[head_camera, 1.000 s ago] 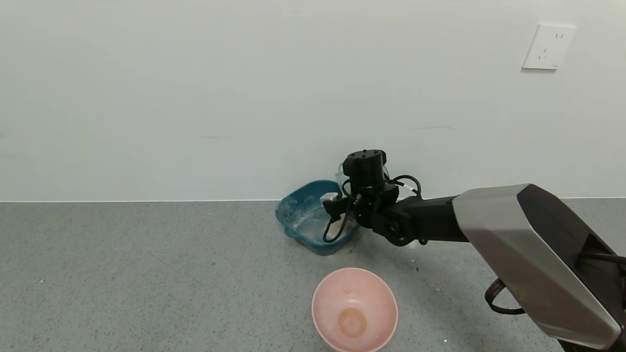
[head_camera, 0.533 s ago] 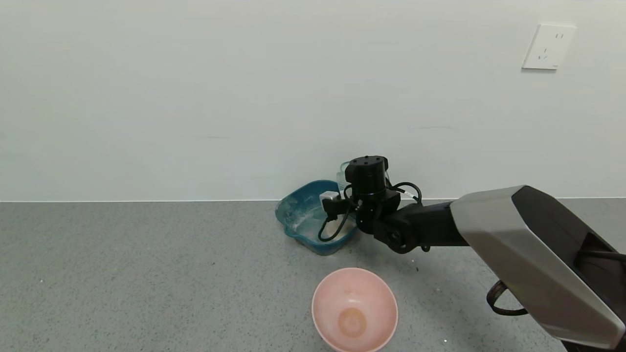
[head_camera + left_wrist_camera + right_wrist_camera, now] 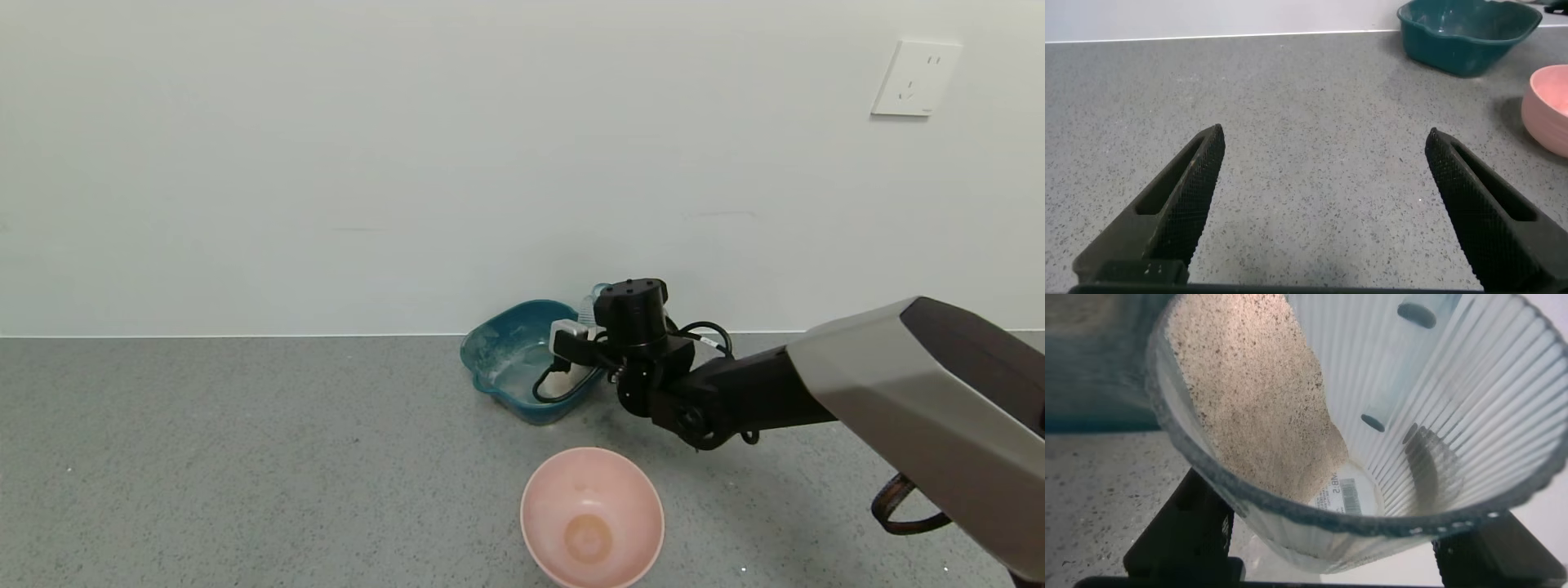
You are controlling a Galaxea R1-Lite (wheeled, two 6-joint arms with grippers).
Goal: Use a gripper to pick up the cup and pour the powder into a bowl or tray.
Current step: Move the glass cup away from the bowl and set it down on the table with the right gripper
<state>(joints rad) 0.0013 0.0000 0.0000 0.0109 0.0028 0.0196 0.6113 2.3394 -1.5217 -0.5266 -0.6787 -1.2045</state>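
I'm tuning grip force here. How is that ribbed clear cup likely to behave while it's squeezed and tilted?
The cup looks thin-walled, so it probably flexes under a hard squeeze. Its ribs may give the right gripper some bite against slipping. The powder banked against one wall likely shifts the weight toward the rim as it tilts by the teal basin.

Grey-and-black right arm (image 3: 890, 384), black right gripper (image 3: 600, 327) with round screw-dotted cylinder, white block, looped black cables. Left gripper (image 3: 1323, 208): black, tapered, cross-hatched fingers (image 3: 1188, 192).
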